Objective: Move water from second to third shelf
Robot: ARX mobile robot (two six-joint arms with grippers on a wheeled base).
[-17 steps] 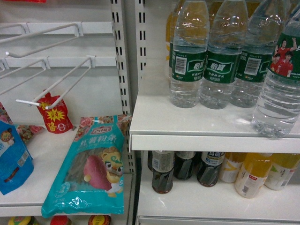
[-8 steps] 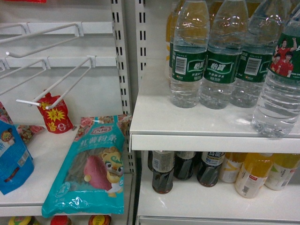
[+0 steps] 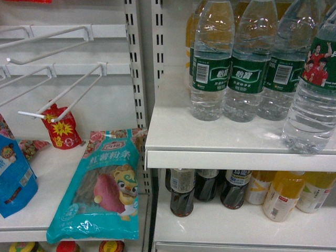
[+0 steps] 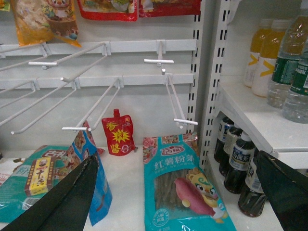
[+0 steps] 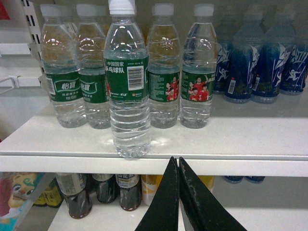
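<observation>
Right now neither gripper appears in the head view. Right gripper (image 5: 178, 166) shows at the bottom of the right wrist view, two black fingers (image 5: 166, 202) pressed together with nothing between them, tips overlapping the front lip of the white shelf (image 5: 231, 139) and clear of every bottle. Left gripper (image 4: 175, 192) shows in the left wrist view with black fingers (image 4: 62, 202) spread wide at both lower corners, holding nothing.

Water (image 5: 126, 82) stands upright at the shelf's front edge, forward of the row, barcode facing out, white cap on; in the head view it's the bottle (image 3: 313, 94) at the far right, nearest the camera. Behind it a row of matching bottles (image 5: 198, 67) with green labels stands further back, touching side by side. Blue-wrapped bottles (image 5: 262, 62) sit to the right of that row, blurred.

One shelf down: dark cola bottles (image 3: 182, 194) at left, yellow drink bottles (image 3: 282, 195) beside them.

Left bay: teal snack bag (image 3: 102, 189) lies flat on the lower shelf, red pouch (image 3: 62, 127) stands behind it near the back wall, blue bag (image 3: 14, 181) at far left. White wire hooks (image 3: 68, 100) stick out from the back panel.
</observation>
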